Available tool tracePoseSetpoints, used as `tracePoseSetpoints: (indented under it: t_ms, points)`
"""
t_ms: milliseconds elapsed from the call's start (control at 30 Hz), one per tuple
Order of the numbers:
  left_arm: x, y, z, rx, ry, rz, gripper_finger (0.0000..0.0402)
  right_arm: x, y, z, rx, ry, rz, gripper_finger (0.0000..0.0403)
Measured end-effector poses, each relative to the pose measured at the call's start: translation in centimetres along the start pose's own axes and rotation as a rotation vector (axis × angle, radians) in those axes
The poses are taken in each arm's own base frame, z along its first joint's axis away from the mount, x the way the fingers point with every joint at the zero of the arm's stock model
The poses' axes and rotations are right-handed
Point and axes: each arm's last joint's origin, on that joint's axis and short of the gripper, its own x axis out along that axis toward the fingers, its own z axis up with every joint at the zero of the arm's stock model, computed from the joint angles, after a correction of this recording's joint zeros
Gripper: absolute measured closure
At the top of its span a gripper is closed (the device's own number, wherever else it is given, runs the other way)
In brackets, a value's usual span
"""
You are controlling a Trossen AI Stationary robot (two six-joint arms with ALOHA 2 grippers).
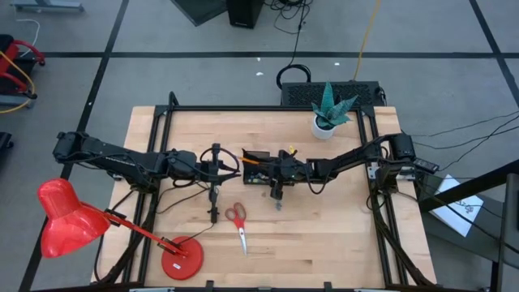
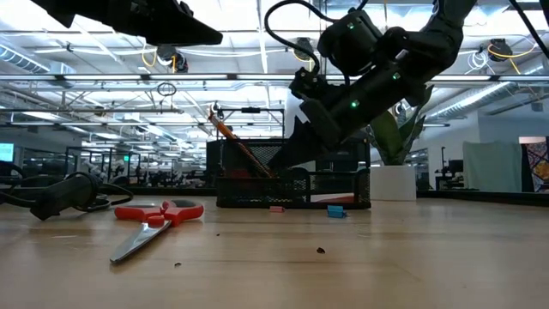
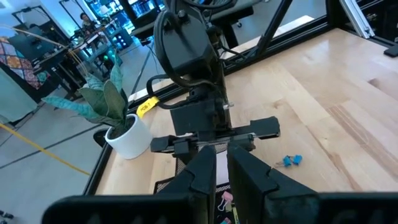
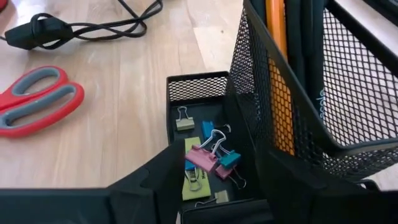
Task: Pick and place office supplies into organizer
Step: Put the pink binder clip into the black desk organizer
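From above, the black mesh organizer [image 1: 256,165] stands in the middle of the light wooden table [image 1: 340,235], with the right gripper [image 1: 276,193] over its near side and the left gripper [image 1: 214,193] just beside it to the left. The red-handled scissors [image 1: 238,225] lie alone on the wood, near the organizer. Their long axis runs toward the front edge, handles nearer the organizer and blades pointing away from it.

From table height, the scissors [image 2: 154,225] are flat on the wood, and two small blue clips lie outside the tray [image 2: 292,189]. An orange pencil [image 2: 240,146] leans tilted in the tall compartment.

The left wrist camera shows the left fingers [image 3: 202,171] almost together, holding nothing I can see.

The right wrist camera shows the right fingers [image 4: 155,180] apart and empty above the low compartment, where pink, blue and yellow-green binder clips [image 4: 205,155] lie.

I judge the task mostly done: pencils, pens and clips are in; the scissors and the two loose blue clips remain.
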Motion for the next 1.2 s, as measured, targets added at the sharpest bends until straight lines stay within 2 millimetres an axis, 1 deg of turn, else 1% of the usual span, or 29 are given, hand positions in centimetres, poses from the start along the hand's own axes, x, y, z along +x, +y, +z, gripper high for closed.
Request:
tracePoseSetpoints:
  t_ms: [167,200,333,433,533,633,833,967,1067,1200]
  points:
    - [0.0,0.0,0.0,-0.002,0.000,-0.001,0.0353,-0.2,0.8,0.0,-0.073,-0.006,-0.010,0.0214]
    - [0.0,0.0,0.0,-0.002,0.000,-0.001,0.0353,-0.2,0.9,0.0,-0.057,-0.016,-0.007,0.0217]
    - [0.0,0.0,0.0,-0.005,-0.001,-0.001,0.0353,-0.1,0.8,1.2,0.106,-0.091,0.073,0.0226]
    - [0.0,0.0,0.1,-0.007,-0.007,-0.001,0.0353,0.1,0.9,1.7,0.088,-0.041,0.083,0.0225]
    - [0.0,0.0,0.1,-0.022,-0.010,-0.008,0.0353,0.2,0.9,2.2,0.074,0.027,0.024,0.0220]
    - [0.0,0.0,0.1,-0.033,-0.010,-0.008,0.0353,0.2,0.8,2.8,0.114,0.079,-0.026,0.0214]
    - [0.0,-0.2,0.1,-0.042,-0.013,-0.015,0.0353,0.1,0.9,4.2,0.218,0.144,-0.072,0.0196]
    - [0.0,-0.3,0.2,-0.037,-0.016,-0.021,0.0353,0.0,0.9,4.8,0.255,0.161,-0.077,0.0186]
    - [0.0,-0.3,0.2,-0.037,-0.016,-0.022,0.0353,0.0,1.0,4.7,0.258,0.173,-0.059,0.0183]
    - [0.0,-0.3,0.2,-0.037,-0.016,-0.022,0.0353,0.1,1.1,5.0,0.248,0.139,-0.044,0.0183]
